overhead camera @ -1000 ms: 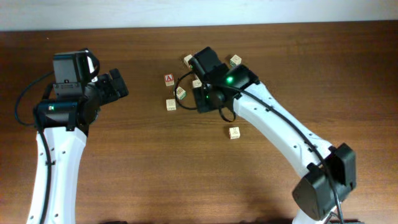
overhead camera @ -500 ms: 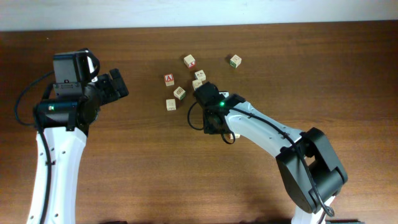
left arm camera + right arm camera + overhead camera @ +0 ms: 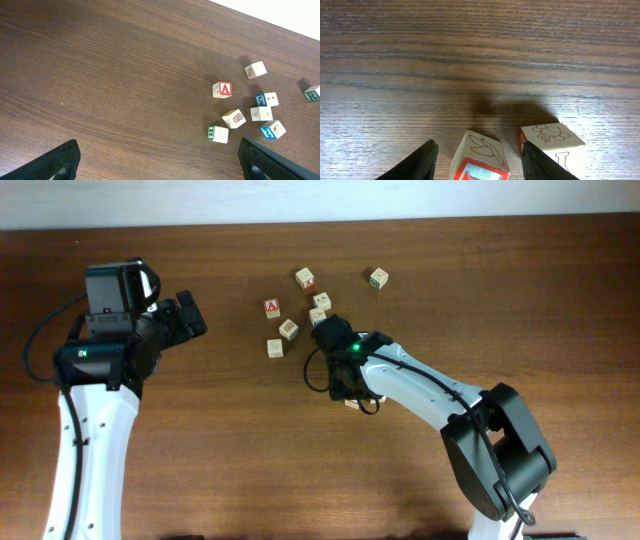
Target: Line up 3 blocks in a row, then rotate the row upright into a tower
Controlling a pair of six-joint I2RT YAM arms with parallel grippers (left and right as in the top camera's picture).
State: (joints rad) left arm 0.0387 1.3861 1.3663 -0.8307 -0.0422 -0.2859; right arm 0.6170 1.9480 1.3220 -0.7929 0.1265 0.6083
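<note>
**Right arm now at mid-table, pincer slack around the red-framed block**

Since 1 second ago your right arm has swung away from the cluster of cubes at 12 o'clock. It now reaches over the middle of the table [image 3: 200, 460], covering the spot where 1 lone cube lay. Your left arm has not shifted.

From the right wrist you see the right gripper [image 3: 479, 150] with its 2 rounded, matte black fingers standing apart. The red-framed block [image 3: 481, 167] sits between them with a strip of bare table on either side, so nothing is clamped. It is smooth, pale wood with crisp edges. Its top face has a thick red border, and the face toward 12 o'clock carries a line drawing of a goose-like bird.

At 3 o'clock of it, just outside the finger, sits a second cube [image 3: 552, 142] with a red letter on top and a line drawing on its side. You cannot tell whether the finger touches it.

Overhead, 7 loose cubes [image 3: 289, 329] lie scattered from 10 to 1 o'clock of the right wrist.

Your left gripper [image 3: 160, 167] is spread wide and holds nothing, its black fingertips in the lower corners of its view. The tabletop is dark brown with fine, streaky grain.
</note>
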